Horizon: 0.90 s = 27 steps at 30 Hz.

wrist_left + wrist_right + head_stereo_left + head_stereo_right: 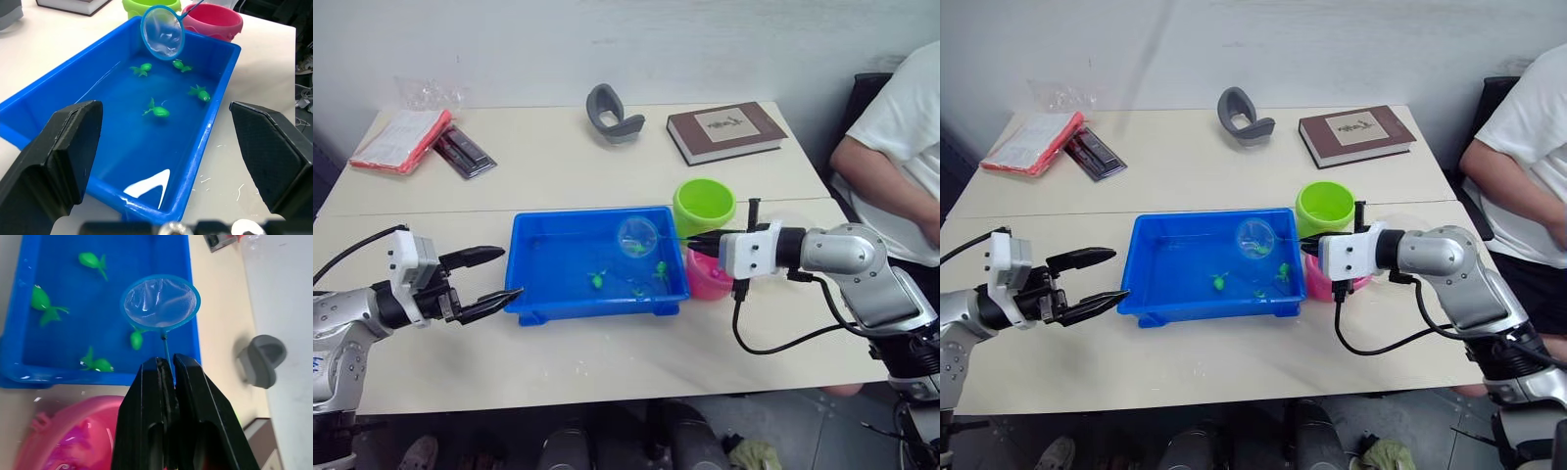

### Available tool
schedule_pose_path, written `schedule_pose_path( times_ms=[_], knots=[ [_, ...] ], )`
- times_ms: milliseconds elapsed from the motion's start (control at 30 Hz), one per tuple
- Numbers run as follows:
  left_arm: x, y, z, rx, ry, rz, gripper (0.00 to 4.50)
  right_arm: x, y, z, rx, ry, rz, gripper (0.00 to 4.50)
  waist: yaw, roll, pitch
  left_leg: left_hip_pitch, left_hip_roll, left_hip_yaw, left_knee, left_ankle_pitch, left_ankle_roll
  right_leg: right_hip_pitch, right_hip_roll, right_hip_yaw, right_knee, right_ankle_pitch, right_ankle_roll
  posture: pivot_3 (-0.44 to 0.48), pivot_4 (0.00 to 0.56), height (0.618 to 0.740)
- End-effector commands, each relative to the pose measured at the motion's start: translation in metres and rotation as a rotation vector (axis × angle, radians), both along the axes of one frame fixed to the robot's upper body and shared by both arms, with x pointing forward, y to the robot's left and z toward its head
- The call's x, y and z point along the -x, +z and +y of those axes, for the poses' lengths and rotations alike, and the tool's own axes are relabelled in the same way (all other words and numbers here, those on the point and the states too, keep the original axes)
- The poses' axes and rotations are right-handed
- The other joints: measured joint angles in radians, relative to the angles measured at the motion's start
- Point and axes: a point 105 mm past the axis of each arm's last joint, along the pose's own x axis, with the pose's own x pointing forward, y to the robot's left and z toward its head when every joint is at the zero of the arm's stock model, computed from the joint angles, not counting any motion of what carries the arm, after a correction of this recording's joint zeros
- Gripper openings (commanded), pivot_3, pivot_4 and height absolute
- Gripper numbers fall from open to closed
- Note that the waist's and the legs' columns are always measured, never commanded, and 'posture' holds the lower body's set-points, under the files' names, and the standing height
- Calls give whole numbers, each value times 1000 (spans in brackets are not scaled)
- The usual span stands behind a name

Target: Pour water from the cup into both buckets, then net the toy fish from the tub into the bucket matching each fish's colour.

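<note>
Tub (536,294): shallow blue tray, centre of the pale surface (607,362), holding a little water.

Toy fish: four bright green ones in the tub's right half, seen from the left wrist camera: (142,69), (182,65), (199,92), (157,110). All lie loose in the water, apart from each other.

Net (635,236): blue-rimmed hoop with pale mesh, held over the right far part of the tub, above the fish; mesh looks empty. Its thin handle runs right to the right gripper.

Right gripper (166,377): at the tub's right end, above the pink bucket; jaws pressed together, pinching the net handle.

Left gripper (489,276): just beside the tub's left near corner, pointing at it; jaws spread wide, holding nothing.

Buckets: lime green bucket (703,205) just beyond the tub's right far corner; pink bucket (708,280) at the tub's right end, nearer, partly under the right gripper. Contents of either cannot be told.

Other items, far side of the surface: brown book (724,131) at right; grey curved object (612,114) at centre; red-edged booklet (399,140) and dark flat strip (464,152) at left.

Person in a white shirt (891,137), seated at the right edge.
</note>
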Motion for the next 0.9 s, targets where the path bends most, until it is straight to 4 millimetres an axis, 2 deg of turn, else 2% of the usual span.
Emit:
schedule_pose_path(
  times_ms=[33, 100, 167, 267, 333, 467, 600, 700, 900],
  knots=[
    [-2, 5, -8, -4, -17, -42, 4458, 20, 9, 14, -271, -71, 302, 0, 1, 0, 0, 0, 0, 0, 0, 0, 0, 0, -1, 0, 0, 0, 0, 0, 150, 740],
    [-4, 3, -11, -2, -30, -38, 4458, 25, 11, 22, -481, -187, 563, 0, 3, 0, 0, 0, 1, -2, 0, 0, -1, 0, -1, 0, 2, -1, -1, 0, 150, 740],
    [-6, 2, -14, -1, -42, -36, 4458, 33, 8, 26, -513, -250, 725, 0, 2, 0, 0, 0, 1, -2, 1, 0, -1, 0, -3, 1, 3, -1, -2, 0, 150, 740],
    [-10, 2, -17, 3, -52, -39, 4458, 41, 3, 25, -497, -345, 858, 0, 2, 0, 0, -1, 1, -4, 1, 0, -1, -1, -5, 5, 3, -1, -3, 0, 150, 740],
    [-12, 3, -19, 4, -62, -41, 4458, 40, -1, 21, -486, -445, 925, 0, 2, 0, 0, -1, 1, -5, 1, -1, -1, -1, -5, 5, 3, -2, -4, 0, 150, 740],
    [-17, 4, -23, 6, -85, -46, 4458, 37, -3, 24, -508, -509, 1047, 0, -4, 0, 0, -3, 0, -5, 1, 0, -1, -3, -4, 5, 4, -2, -4, 0, 150, 740],
    [-19, 4, -27, 8, -95, -48, 4458, 35, -6, 22, -491, -538, 1112, 0, -13, 0, 0, -7, 0, -4, 0, 0, -1, -6, -2, 3, 5, -2, -4, 0, 150, 740],
    [-21, 2, -29, 9, -105, -46, 4458, 33, -11, 18, -452, -595, 1146, 0, -14, 0, 0, -16, -1, -3, 1, 1, 0, -15, 0, -3, 7, 0, -2, 0, 150, 740],
    [-24, 1, -33, 11, -116, -51, 4458, 22, -15, 14, -453, -702, 1205, 0, -16, 0, 0, -17, -1, -1, 1, 2, 0, -15, 1, -3, 6, 0, -1, 0, 150, 740]
  ],
)
